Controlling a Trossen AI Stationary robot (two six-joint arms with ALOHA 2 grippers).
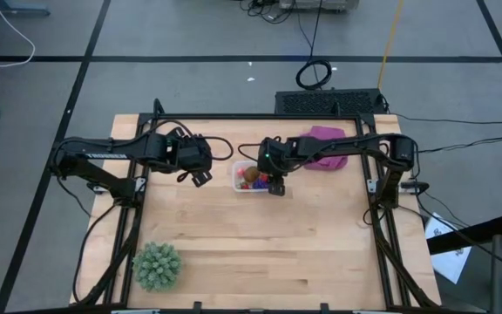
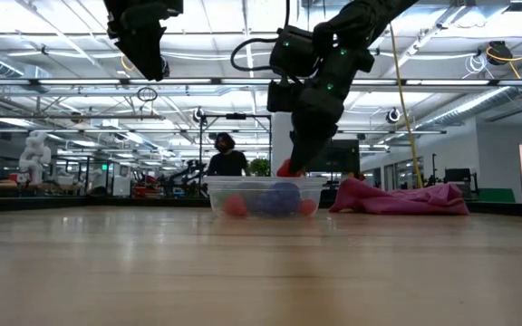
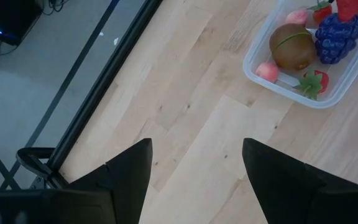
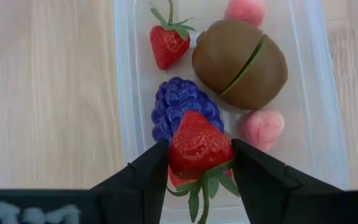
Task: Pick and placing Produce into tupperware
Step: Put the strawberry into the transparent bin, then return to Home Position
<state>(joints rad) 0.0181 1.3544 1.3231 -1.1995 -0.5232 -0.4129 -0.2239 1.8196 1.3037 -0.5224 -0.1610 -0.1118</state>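
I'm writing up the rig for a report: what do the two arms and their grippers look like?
Both arms are black and slim, with black cables looping along them. The right gripper and left gripper each have two broad, wedge-shaped dark fingers. A green light glows on the right arm's wrist.

Overhead: right gripper (image 1: 274, 185) sits at the edge of the clear tupperware (image 1: 237, 182), which contains small fruit pieces (image 1: 249, 177). Left gripper (image 1: 196, 174) is beside it, apart. Magenta cloth (image 1: 324, 148) behind; spiky green ball (image 1: 157, 265) near front-left corner.
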